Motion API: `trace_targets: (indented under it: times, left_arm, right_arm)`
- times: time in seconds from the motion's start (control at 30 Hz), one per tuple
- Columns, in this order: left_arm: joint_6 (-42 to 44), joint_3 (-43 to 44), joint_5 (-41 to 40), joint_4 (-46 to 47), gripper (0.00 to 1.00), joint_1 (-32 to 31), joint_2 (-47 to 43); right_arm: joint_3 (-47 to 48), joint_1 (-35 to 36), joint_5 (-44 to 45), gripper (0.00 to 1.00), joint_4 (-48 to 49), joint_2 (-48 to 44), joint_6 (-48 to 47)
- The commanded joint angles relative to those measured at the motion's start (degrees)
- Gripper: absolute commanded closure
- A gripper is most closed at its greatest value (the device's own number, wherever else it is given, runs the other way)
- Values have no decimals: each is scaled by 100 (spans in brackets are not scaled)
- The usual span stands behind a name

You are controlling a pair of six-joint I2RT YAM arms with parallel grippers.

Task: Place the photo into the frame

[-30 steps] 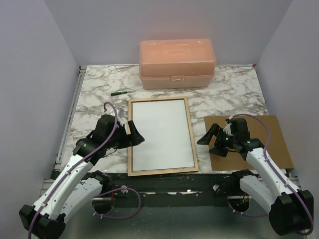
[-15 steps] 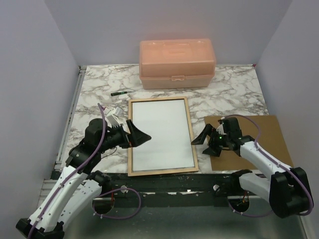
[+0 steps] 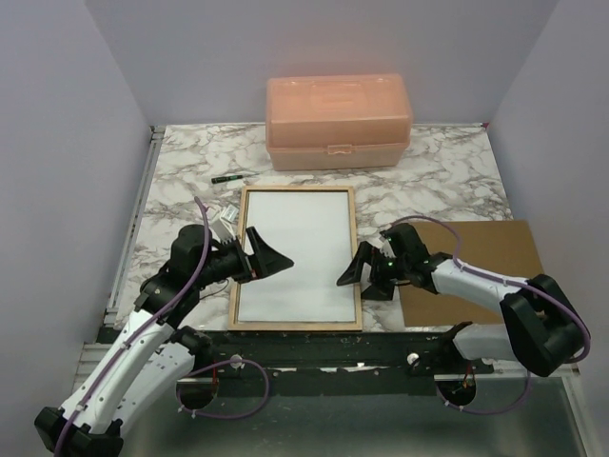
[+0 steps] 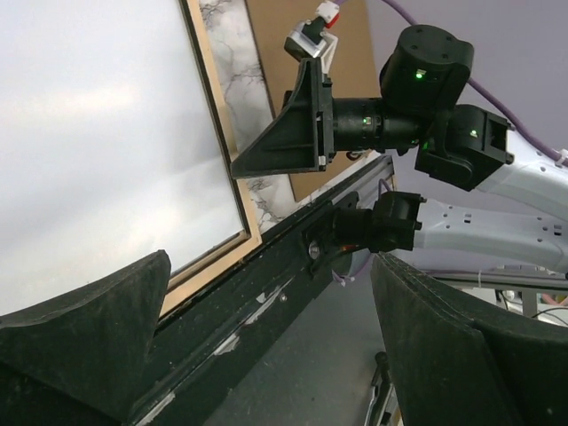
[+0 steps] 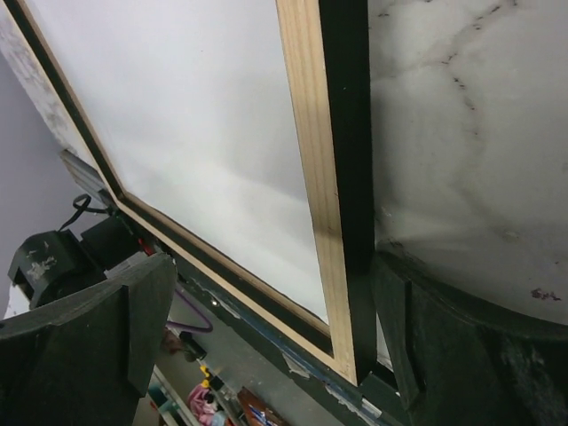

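The frame (image 3: 295,325) lies flat on the marble table (image 3: 447,181), light-wood back up, its near rail close to the table's near edge. The photo (image 3: 304,238) sits inside the wooden border with its plain white side up, filling the opening.

The left tool (image 3: 271,259) hangs over the photo's left half, jaws apart and holding nothing. In the left wrist view its two dark fingers (image 4: 89,328) stand wide at the bottom corners, with the white sheet and the frame's near right corner between them. Whether a fingertip touches the sheet cannot be told.

The right tool (image 3: 354,279) is at the frame's right rail, towards the near corner, and it too is spread with nothing clamped. In its own wrist view, one finger (image 5: 89,346) is on the photo side and the other on the marble side, so the wood rail and its black outer edge run up between them. Contact with the rail cannot be made out.

A brown panel (image 3: 485,257) lies flat on the table just right of the frame, partly under the right arm. A pink lidded box (image 3: 338,119) stands at the far edge, well apart from the frame. A small green marker (image 3: 226,178) lies beyond the frame's far left corner.
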Motion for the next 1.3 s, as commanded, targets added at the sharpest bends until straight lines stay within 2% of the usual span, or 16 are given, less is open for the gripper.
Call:
trace_targets:
  times: [0.0, 0.23, 0.4, 0.7, 1.03, 1.27]
  left_arm:
    - [-182, -195, 143, 132, 2, 21, 126]
    - [-252, -356, 161, 399, 1, -99, 486]
    - [-484, -381, -9, 954, 1, -517, 1052]
    - [-664, 522, -289, 1841, 1, -1623, 2958]
    - [-1104, 2067, -284, 2743, 8, -2798, 5527]
    - [-1757, 2473, -577, 3561, 16, -3268, 6559]
  right_arm:
    - [231, 98, 669, 1, -143, -20, -47]
    - [867, 102, 1777, 0, -1599, -1039, -335]
    - [1489, 103, 2473, 0, -2738, -1959, -467]
    - [2904, 99, 3292, 0, -4262, -2884, -525]
    - [3823, 102, 3799, 0, -4998, -3346, -512]
    - [4412, 98, 4182, 0, -5358, -3569, -392]
